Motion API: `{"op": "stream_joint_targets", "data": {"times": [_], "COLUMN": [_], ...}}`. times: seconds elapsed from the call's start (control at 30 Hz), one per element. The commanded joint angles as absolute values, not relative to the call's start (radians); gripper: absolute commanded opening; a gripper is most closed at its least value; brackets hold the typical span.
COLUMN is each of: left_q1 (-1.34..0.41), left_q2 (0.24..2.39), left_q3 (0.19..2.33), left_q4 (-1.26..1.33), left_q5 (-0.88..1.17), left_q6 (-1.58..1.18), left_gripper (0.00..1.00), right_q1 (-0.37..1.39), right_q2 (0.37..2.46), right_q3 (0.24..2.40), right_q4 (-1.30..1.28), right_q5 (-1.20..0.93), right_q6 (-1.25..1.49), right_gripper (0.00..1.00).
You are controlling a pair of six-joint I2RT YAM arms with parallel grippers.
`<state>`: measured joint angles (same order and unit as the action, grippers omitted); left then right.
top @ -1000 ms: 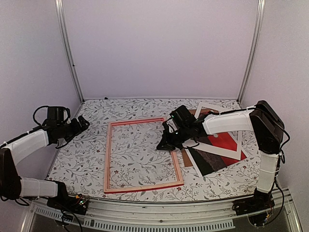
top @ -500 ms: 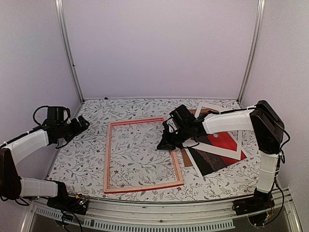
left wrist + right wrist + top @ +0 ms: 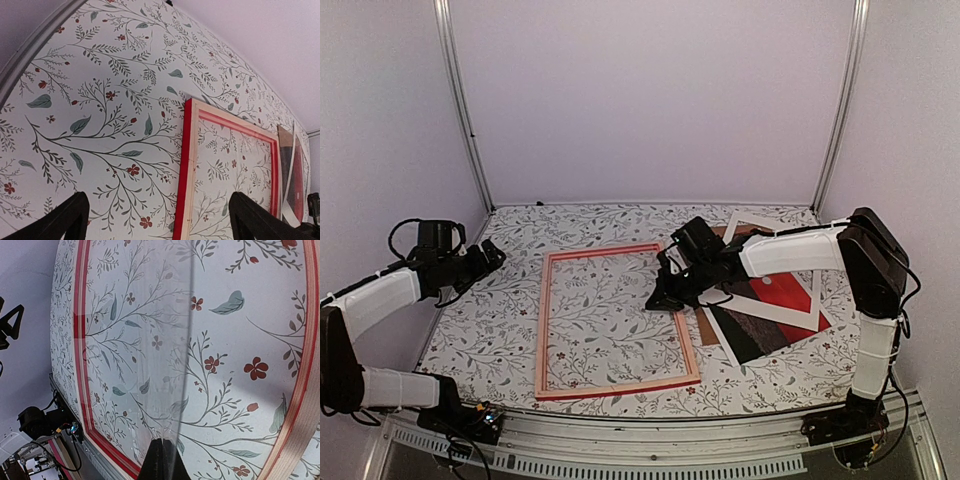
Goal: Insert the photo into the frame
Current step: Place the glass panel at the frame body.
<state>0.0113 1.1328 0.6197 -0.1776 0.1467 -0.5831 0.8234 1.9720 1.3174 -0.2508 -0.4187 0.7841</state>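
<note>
Flanking floral table (image 3: pixel 610 225), pale walls (image 3: pixel 650 100), left pincer (image 3: pixel 497 256) released, right pincer (image 3: pixel 657 300) clenched, perhaps on clear sheet (image 3: pixel 186 365)

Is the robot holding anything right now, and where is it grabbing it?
The right gripper pinches a clear sheet by its edge. The left gripper holds nothing.

No legible text, labels or numbers.
</note>
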Motion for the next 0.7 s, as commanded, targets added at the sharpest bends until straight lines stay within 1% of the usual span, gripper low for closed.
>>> {"op": "stream_joint_targets", "data": {"times": [0.0,0.67], "left_q1": [0.003,0.003], "left_q2": [1.132,1.132], "left_q3": [0.624,0.627], "left_q4": [-0.167,-0.166], "left_q5": [0.144,0.143], "left_q6": [-0.570,-0.571], "left_gripper": [1.00,1.00], "right_q1": [0.822,0.833], "right_q2": [1.944,1.939], "right_q3": [1.332,1.315], "right_q4": [-0.256,-0.247], "right_q5": [-0.393,-0.388], "right_q6": [0.775,0.793], "right_gripper": [0.00,0.00]}}
